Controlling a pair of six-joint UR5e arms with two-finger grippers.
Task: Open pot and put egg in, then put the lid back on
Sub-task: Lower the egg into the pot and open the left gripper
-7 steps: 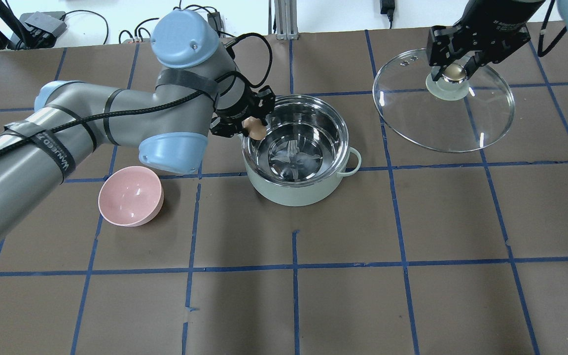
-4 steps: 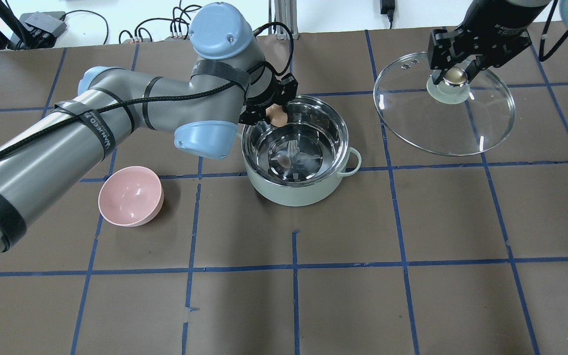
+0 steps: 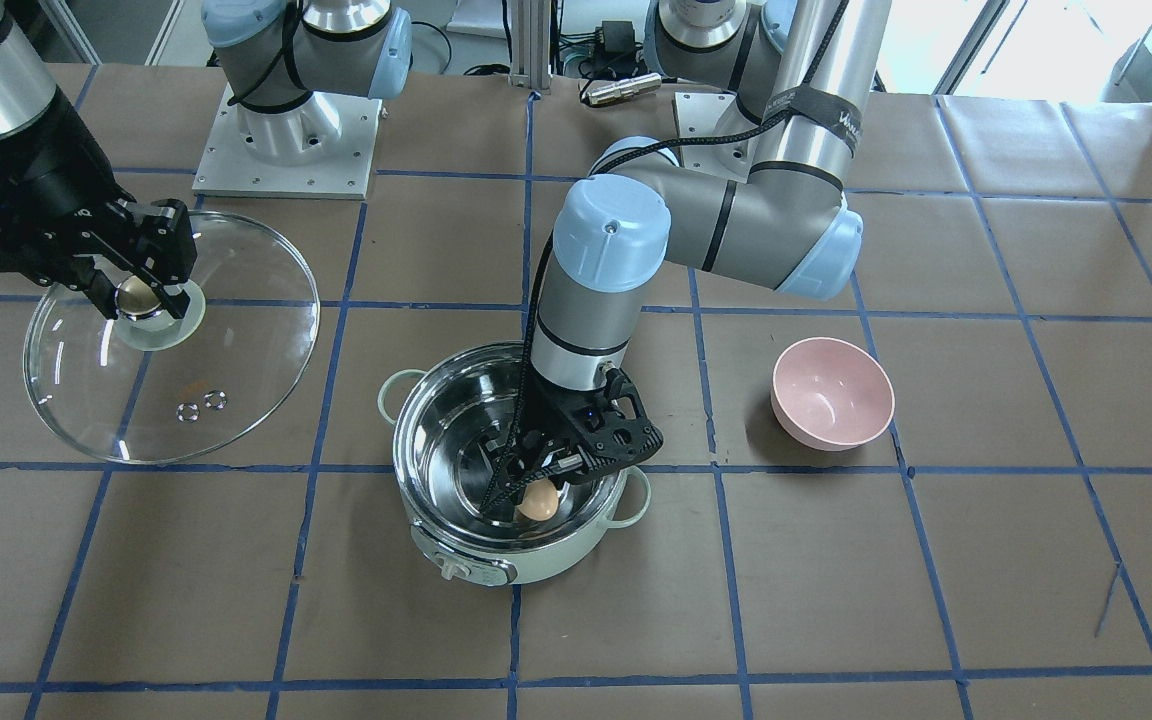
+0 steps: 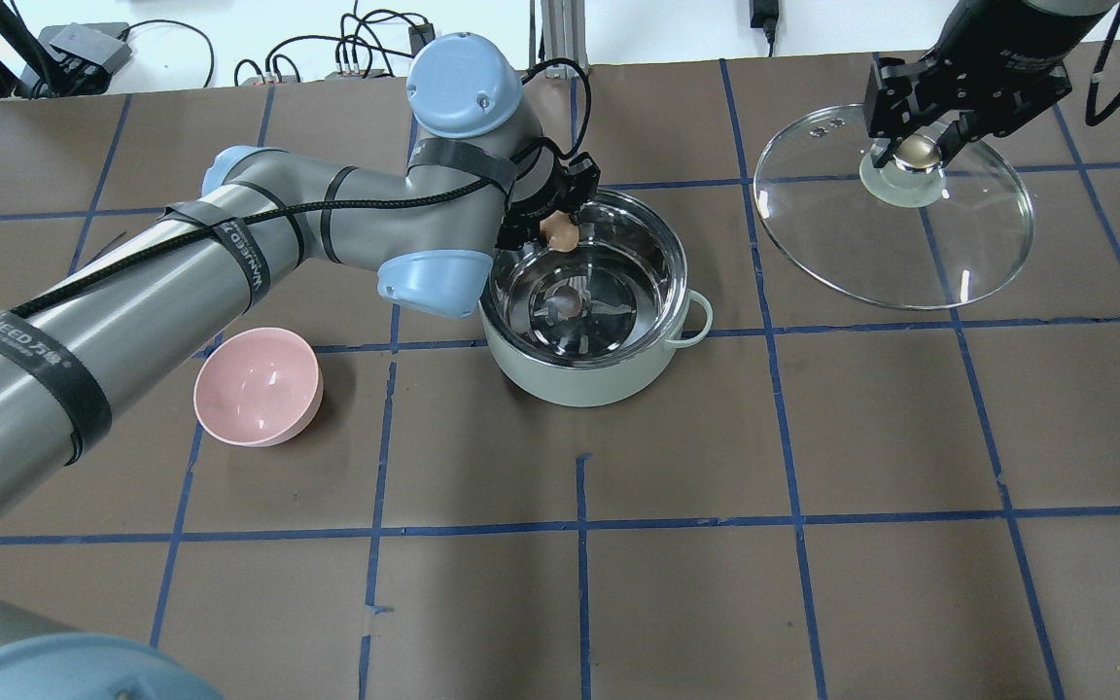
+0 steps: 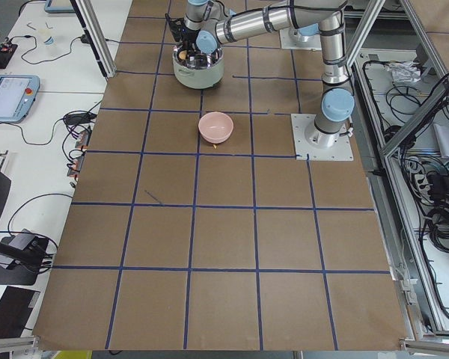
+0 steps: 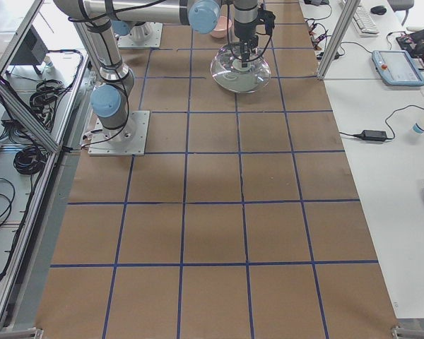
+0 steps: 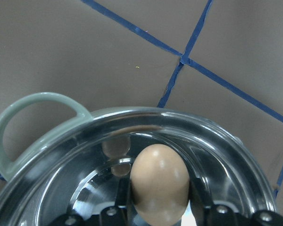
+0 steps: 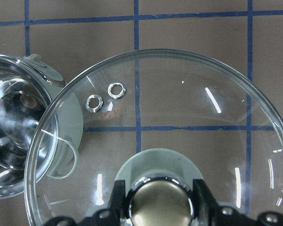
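Note:
The mint-green pot [image 4: 579,384] stands open on the table, its steel inside bare. My left gripper [image 4: 557,229] is shut on the brown egg [image 4: 558,231] and holds it just inside the pot's far-left rim, above the bottom. The egg also shows in the front view [image 3: 537,501] and in the left wrist view [image 7: 159,181], between the fingers. My right gripper [image 4: 915,149] is shut on the beige-gold knob [image 8: 159,203] of the glass lid [image 4: 895,248]. It holds the lid about level above the table, to the right of the pot.
A pink bowl [image 4: 257,386] sits on the table to the left of the pot, below my left forearm. Blue tape lines grid the brown table top. Cables lie along the far edge.
My left gripper has carried the egg from the pot's left rim to over its far-left inside. The right gripper with the lid has shifted slightly to the right.

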